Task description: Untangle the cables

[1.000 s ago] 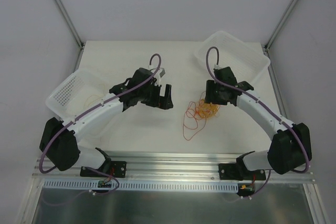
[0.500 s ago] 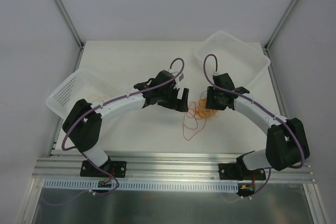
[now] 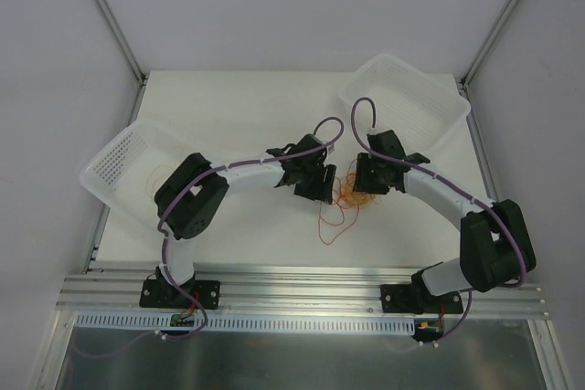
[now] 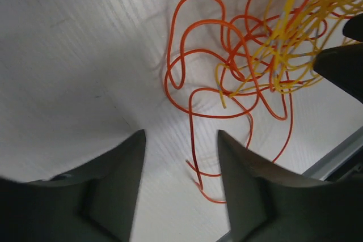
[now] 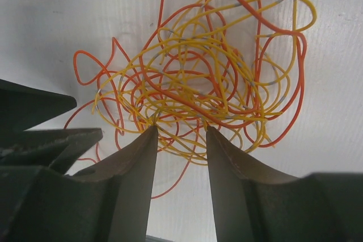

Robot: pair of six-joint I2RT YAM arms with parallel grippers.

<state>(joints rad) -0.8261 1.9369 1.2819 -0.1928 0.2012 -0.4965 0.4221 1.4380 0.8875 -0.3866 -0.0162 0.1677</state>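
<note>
The cables (image 3: 352,191) lie in one heap on the table (image 3: 228,107), just in front of its middle and between my two grippers. From the right wrist the cables (image 5: 210,83) are a dense knot of yellow strands with red-orange ones woven through. From the left wrist the cables (image 4: 244,55) are looser on the near side, where red-orange loops spread out and one tail runs off toward the table's front edge.

The left gripper (image 3: 320,187) sits at the heap's left edge. Its jaws stand moderately apart around one red-orange strand, with clear table on both sides of it, so the left gripper (image 4: 181,137) grips nothing. The right gripper (image 3: 359,182) faces it from the other side. The right gripper (image 5: 180,131) has a narrower gap, with yellow strands crossing between the tips, and I see no pinch there either.

A faint orange loop (image 3: 157,175) seems to lie in the left basket (image 3: 114,157), perhaps a cable already freed, though I cannot tell. The right basket (image 3: 411,98) looks bare. I judge the job barely begun: the knot is whole and both colours need separating.
</note>
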